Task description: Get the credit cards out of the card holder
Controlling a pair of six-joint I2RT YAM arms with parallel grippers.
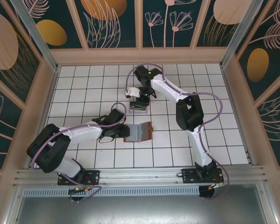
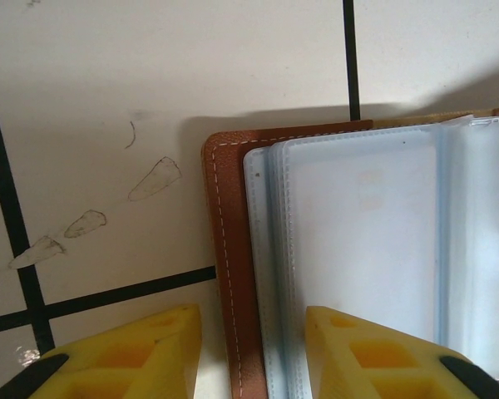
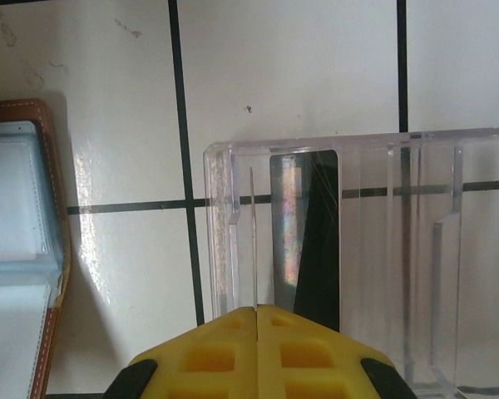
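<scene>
Right wrist view: we see the right gripper (image 3: 256,312) closed on a thin credit card (image 3: 254,241) held edge-on; a second card (image 3: 303,241) lies just beside it in the clear tray (image 3: 358,140); left wrist view: the left gripper (image 2: 251,332) stands parted, the card holder (image 2: 229,249) edge between its fingers.

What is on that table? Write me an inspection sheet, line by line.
Surface: white tiled table, a few faint marks.
Job's things: card holder lies open, sleeves up; one credit card lies in the clear tray; a second card, seen edge-on, is in the right gripper.
Clutter: nothing seen.
Grippers: left gripper open, straddling the holder's brown edge; right gripper shut on the second card, over the tray.
Cables: purple cables run along both arms.
Surroundings: floral panelled walls.
</scene>
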